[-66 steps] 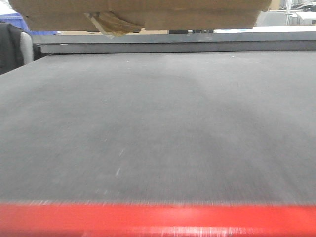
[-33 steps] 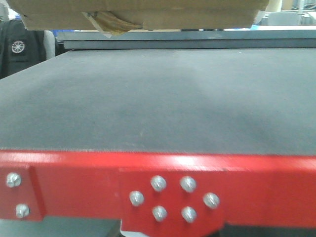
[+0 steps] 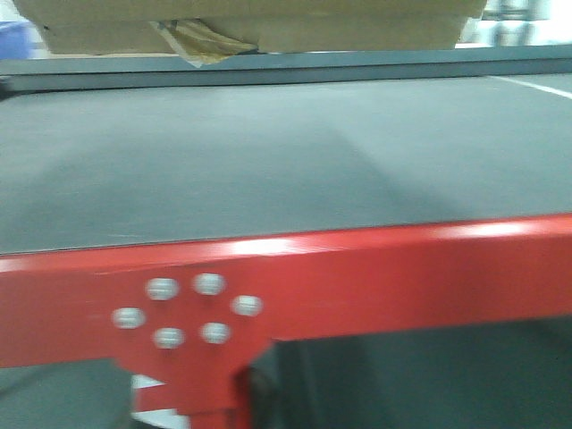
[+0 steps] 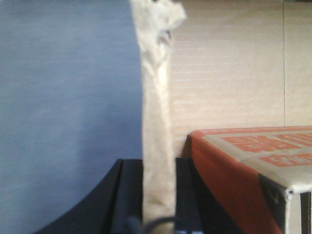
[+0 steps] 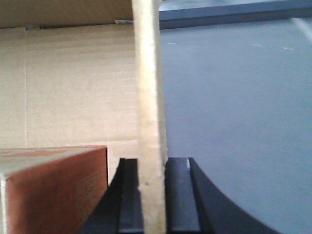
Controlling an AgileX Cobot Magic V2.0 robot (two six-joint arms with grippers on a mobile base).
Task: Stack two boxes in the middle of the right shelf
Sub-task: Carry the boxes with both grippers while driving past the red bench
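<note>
A brown box is held up between the two hands, above a grey board. One wall is pinched tight by the left hand, the other by the right hand. The carrying step is likely; next the shelf, unseen here, must be reached.

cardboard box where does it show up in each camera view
Front: cardboard box along the top edge, torn tape hanging left of centre.
Left wrist: its wall edge-on at centre between the jaws, inside face to the right.
Right wrist: wall edge-on at centre, inside face to the left.
Shared landmark: the dark grey surface.
</note>
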